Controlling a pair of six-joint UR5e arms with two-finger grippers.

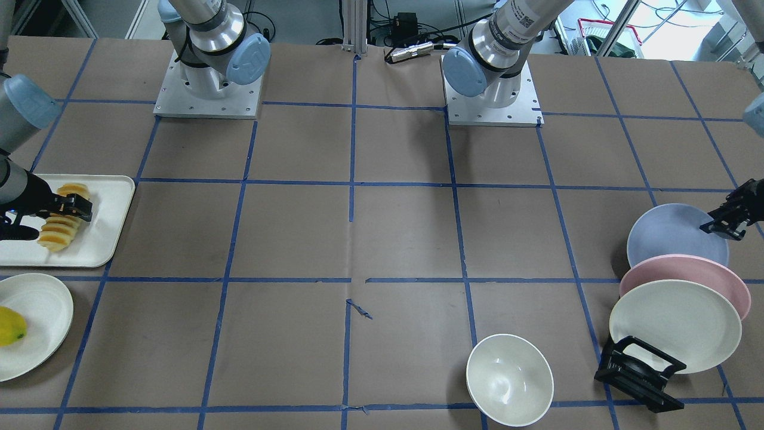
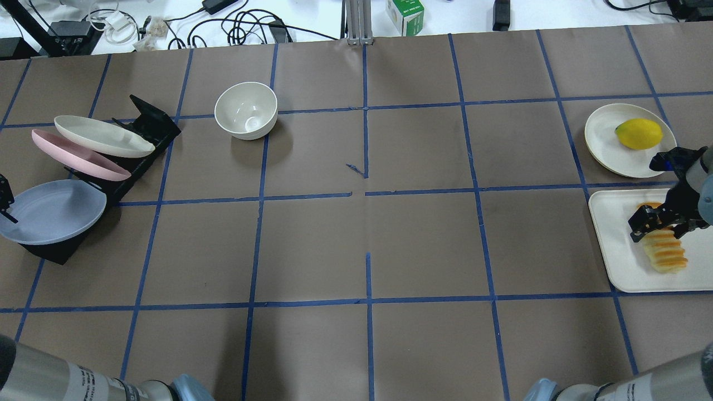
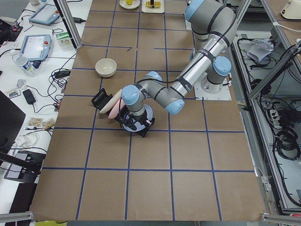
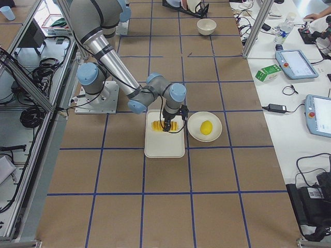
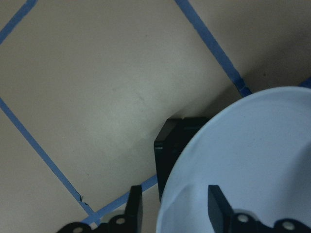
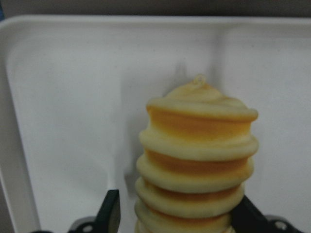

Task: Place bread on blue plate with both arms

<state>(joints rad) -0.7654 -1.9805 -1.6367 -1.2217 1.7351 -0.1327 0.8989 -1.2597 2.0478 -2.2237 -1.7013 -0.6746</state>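
Note:
The bread (image 1: 59,230), a ridged orange-yellow loaf, lies on a white tray (image 1: 107,203) at the robot's right end of the table. My right gripper (image 1: 74,209) is open and low over it, one finger on each side of the loaf's middle; the right wrist view shows the bread (image 6: 199,160) between the fingers. The blue plate (image 1: 668,233) leans in a black rack at the robot's left end. My left gripper (image 1: 725,224) is open with the plate's rim between its fingers; the left wrist view shows the plate (image 5: 257,160) there.
A pink plate (image 1: 686,275) and a cream plate (image 1: 674,325) lean in the same black rack (image 1: 638,370). A white bowl (image 1: 509,379) stands near the rack. A white plate (image 1: 36,322) with a smooth yellow fruit (image 1: 9,325) sits beside the tray.

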